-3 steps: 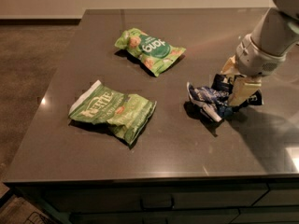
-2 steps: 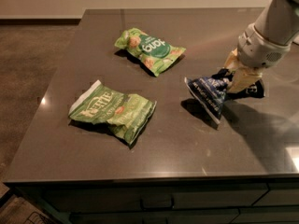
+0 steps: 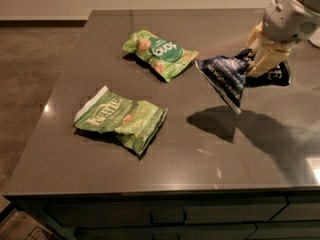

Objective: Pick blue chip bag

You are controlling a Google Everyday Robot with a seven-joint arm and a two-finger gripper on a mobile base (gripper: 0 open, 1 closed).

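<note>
Nearest: light green Kettle bag (image 3: 120, 120) flat on dark tabletop (image 3: 200, 164), at 8 o'clock from tabletop centre, crumpled, white edge toward left.

Mid-depth, 3 o'clock of centre: dark shadow (image 3: 220, 124) on tabletop, under the raised bag.

Above shadow, 2 o'clock: blue chip bag (image 3: 224, 75) clear of tabletop, hanging tilted, white-edged corner pointing down. Pincer (image 3: 256, 66) clenched on bag's right upper part; white arm enters from upper right corner.

Farthest, 11 o'clock: green bag with round dark-green logo (image 3: 161, 54) lying flat, right end close beside the blue one in view.
</note>
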